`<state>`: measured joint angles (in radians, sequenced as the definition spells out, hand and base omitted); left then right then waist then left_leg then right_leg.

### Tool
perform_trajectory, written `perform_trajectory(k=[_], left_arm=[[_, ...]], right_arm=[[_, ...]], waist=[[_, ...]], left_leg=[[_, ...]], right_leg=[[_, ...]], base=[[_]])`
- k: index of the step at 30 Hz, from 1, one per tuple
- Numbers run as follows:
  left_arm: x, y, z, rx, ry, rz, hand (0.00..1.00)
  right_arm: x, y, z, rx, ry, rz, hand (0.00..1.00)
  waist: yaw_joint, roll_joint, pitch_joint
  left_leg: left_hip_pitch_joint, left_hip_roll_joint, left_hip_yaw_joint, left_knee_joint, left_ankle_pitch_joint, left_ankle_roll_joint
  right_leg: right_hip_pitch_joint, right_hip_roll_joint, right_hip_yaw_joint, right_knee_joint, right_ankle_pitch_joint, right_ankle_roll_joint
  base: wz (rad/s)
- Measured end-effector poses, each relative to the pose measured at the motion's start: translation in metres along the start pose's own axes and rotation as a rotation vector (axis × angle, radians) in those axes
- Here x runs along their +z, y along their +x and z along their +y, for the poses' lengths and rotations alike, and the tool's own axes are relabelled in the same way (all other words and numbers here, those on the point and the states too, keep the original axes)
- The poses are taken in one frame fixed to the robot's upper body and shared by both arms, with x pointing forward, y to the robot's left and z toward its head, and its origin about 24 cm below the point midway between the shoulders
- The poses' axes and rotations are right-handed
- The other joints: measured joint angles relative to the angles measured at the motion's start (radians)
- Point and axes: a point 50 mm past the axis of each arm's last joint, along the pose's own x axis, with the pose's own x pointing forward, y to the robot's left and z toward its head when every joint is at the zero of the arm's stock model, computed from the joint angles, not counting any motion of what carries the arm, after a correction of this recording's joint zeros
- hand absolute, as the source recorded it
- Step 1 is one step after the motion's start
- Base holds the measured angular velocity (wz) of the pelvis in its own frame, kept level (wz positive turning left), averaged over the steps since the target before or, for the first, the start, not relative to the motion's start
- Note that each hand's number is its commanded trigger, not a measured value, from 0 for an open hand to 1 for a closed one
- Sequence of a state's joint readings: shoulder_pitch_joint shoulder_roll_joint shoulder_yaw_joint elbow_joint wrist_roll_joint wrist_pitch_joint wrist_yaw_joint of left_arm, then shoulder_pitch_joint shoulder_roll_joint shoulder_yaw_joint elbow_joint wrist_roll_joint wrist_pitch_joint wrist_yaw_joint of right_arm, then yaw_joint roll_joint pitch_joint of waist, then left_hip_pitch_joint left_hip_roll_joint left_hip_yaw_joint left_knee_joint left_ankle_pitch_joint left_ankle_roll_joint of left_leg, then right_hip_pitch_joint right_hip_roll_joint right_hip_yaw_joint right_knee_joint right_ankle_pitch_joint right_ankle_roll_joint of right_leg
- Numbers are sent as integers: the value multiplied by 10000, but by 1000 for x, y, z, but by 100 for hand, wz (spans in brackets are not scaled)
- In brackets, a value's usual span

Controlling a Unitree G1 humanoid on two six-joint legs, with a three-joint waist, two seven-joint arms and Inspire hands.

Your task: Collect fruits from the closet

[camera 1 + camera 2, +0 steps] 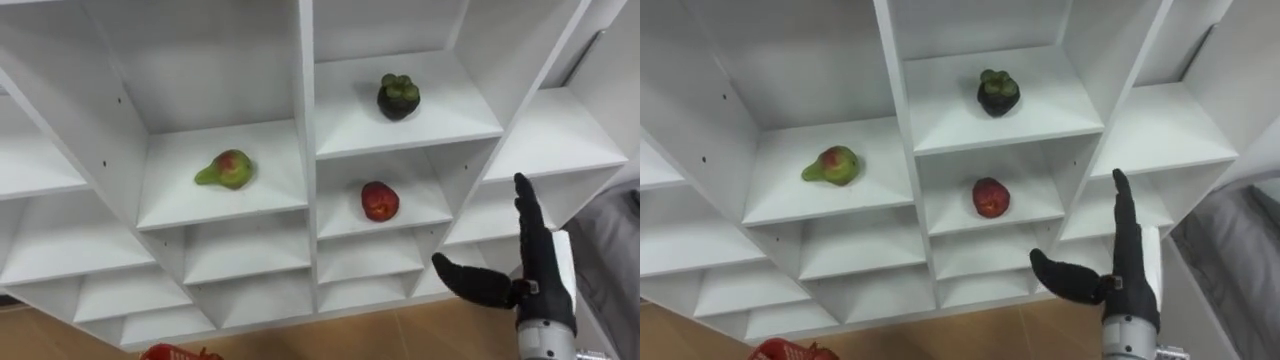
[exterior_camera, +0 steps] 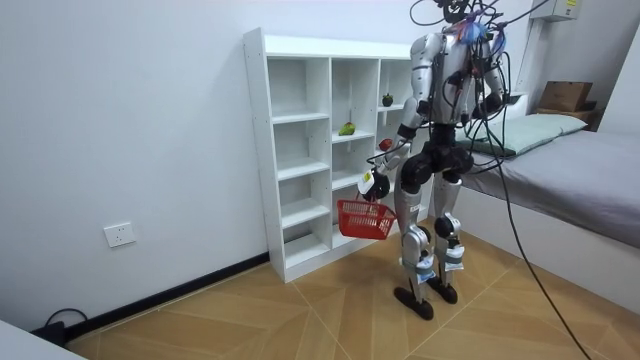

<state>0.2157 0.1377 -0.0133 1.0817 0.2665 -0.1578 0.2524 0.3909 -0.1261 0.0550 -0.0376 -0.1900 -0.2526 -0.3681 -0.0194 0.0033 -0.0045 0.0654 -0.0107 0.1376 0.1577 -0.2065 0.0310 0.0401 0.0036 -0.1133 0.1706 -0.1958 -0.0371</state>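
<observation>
left eye view: i'm looking down into the white closet (image 1: 305, 90). pear (image 1: 225, 169) lies on a shelf in the left-of-centre column. mangosteen (image 1: 398, 96) sits one column over, upper centre of frame, on a higher shelf. apple (image 1: 379, 201) is on the shelf directly under the mangosteen. all three are well apart, each in its own compartment. right hand (image 1: 530, 270) is up at the lower right of frame, in front of the shelves: fingers straight and pressed together pointing up, thumb stuck out to the left, holding nothing and clear of the apple. a bit of red basket (image 1: 180, 353) peeks in at the bottom edge, left of centre.

room view: robot stands upright on the wood floor (image 2: 300, 310), right in front of the closet (image 2: 255, 150), with a bed (image 2: 580, 170) at the frame's right. basket (image 2: 365, 218) hangs at thigh height below the left hand (image 2: 371, 185); how that hand grips i can't tell. pear (image 2: 347, 129) and mangosteen (image 2: 386, 99) show as small spots on the shelves.

right eye view: same layout. pear (image 1: 833, 165) centre left, mangosteen (image 1: 997, 92) upper centre, apple (image 1: 990, 197) below it. right hand (image 1: 1120, 270) at lower right, flat, thumb out, empty. basket (image 1: 790, 351) at the bottom edge.
</observation>
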Motion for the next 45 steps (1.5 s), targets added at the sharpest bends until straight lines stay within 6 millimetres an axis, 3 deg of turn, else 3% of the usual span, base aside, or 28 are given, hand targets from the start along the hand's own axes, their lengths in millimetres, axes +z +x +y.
perform_trajectory(k=[7, 9, 19, 22, 29, 37, 45], left_arm=[[-3, 0, 0, -220, 772, -32, 100], [-4, 1, 2, -261, 973, -6, 100], [-1, 2, 1, -374, 1112, -76, 100], [0, 2, 2, -361, 1144, -119, 100], [2, 6, 10, -400, 1348, -154, 100], [-3, 5, 11, -462, 1634, 90, 100], [-4, 5, 13, -473, 1814, 204, 100]], right_arm=[[22, 15, 11, 22, 65, -1314, 0], [29, 18, 16, 124, 1, -1708, 0], [35, 23, 6, -129, -444, -2361, 0], [48, 26, 3, -212, -321, -2940, 0], [72, 43, 4, -442, -65, -4011, 0], [76, 47, 3, -471, 62, -4132, 0], [82, 55, 0, -667, 477, -4226, 0]], waist=[[51, 22, 1], [66, -32, 37], [431, -134, 72], [509, -186, 74], [537, -549, 91], [549, -477, 130], [554, -389, 103]], left_leg=[[26, 32, 17, -6, 1, 1], [81, 52, 16, -7, 1, 1], [79, 54, -18, -59, 0, 0], [98, 55, -6, -56, 2, -1], [81, 63, -158, -13, 4, -5], [103, 115, -250, -44, 1, -3], [103, 112, -286, -40, 4, -6]], right_leg=[[71, 103, 52, 0, 83, -8], [118, 120, 54, 1, 98, -24], [98, 138, 44, -20, 110, -30], [122, 138, 50, -23, 110, -31], [243, 119, -147, -43, 111, -30], [304, 42, -267, -31, 113, -24], [310, 45, -273, -39, 112, -24]], base=[[-1], [0], [0], [0], [8], [4], [0]])
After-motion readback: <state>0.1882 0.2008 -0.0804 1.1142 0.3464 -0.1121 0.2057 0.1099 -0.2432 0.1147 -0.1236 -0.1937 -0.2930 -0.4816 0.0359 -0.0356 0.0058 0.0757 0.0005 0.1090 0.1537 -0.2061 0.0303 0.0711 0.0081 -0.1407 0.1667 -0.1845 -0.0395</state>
